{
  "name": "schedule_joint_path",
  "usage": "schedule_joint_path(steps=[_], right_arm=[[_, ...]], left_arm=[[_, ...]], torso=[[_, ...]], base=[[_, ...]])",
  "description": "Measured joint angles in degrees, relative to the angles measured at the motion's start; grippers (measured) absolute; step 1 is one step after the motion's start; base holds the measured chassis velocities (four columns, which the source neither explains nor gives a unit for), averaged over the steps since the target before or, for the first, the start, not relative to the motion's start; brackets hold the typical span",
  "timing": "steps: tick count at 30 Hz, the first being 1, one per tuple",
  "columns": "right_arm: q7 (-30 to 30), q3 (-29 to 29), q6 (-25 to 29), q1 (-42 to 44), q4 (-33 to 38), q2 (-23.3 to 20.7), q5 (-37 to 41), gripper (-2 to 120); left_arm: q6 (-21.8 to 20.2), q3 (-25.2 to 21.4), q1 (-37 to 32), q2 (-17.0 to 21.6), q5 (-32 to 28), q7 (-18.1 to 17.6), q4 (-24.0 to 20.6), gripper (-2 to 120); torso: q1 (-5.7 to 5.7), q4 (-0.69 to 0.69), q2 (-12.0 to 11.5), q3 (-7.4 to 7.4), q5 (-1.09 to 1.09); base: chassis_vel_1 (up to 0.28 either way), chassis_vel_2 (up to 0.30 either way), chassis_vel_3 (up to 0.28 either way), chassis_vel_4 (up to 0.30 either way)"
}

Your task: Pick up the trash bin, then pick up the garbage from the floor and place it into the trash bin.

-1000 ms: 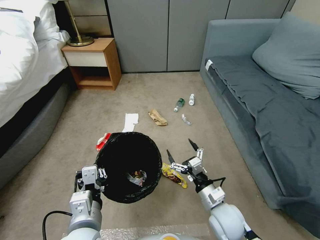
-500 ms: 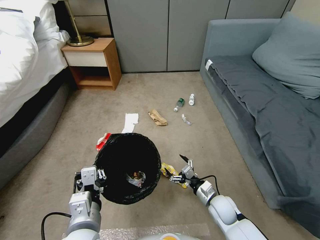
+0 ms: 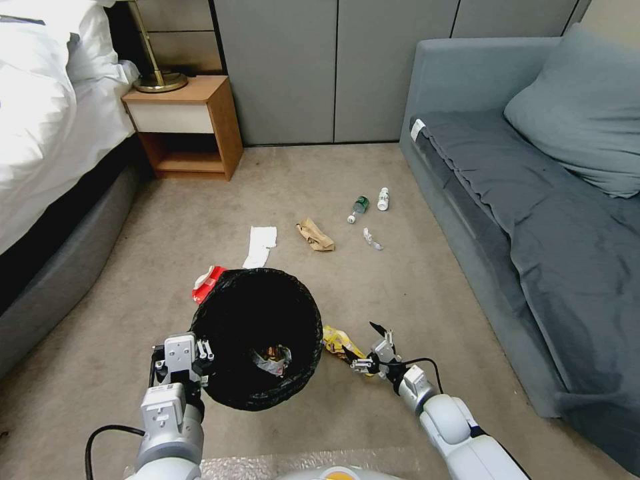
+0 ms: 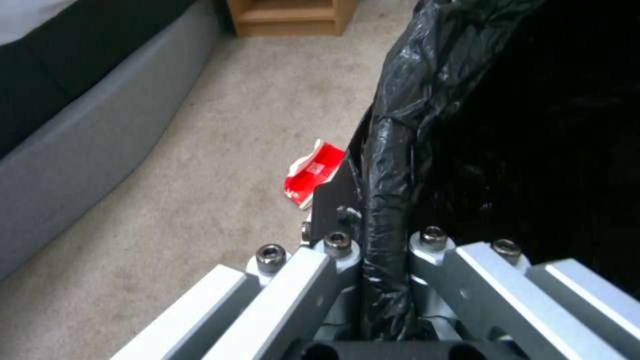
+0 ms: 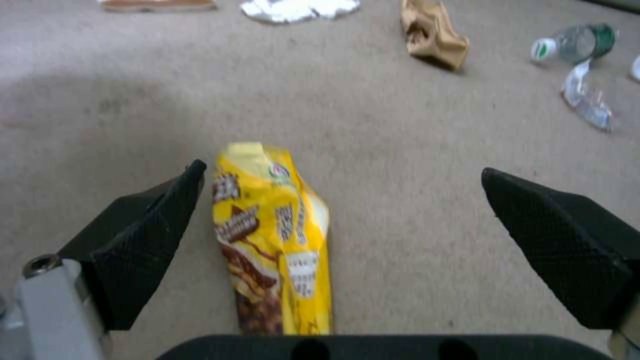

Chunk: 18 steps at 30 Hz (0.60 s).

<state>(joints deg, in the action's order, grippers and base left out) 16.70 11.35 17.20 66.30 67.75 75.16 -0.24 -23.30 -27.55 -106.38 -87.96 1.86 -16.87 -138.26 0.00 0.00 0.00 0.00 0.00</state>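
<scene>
R claw astride yellow wrapper

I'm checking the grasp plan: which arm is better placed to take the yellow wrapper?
Right. The right gripper hangs open over the yellow wrapper, one finger either side. The left gripper is shut on the trash bin rim.

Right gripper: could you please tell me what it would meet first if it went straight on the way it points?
Probably the yellow wrapper, lying between its open fingers, then carpet.
</scene>
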Motion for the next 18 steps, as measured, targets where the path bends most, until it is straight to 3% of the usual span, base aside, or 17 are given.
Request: schedule_joint_path(steps=[18], right_arm=[[-0.1,0.7,0.8,-3.0,-10.4,3.4,-2.1,97]], left_arm=[[0.7,0.6,-0.9,-0.4,0.9,0.0,-0.4,0]], torso=[[0.0,0.0,0.0,0.0,0.0]], base=[[0.0,0.0,0.0,0.0]])
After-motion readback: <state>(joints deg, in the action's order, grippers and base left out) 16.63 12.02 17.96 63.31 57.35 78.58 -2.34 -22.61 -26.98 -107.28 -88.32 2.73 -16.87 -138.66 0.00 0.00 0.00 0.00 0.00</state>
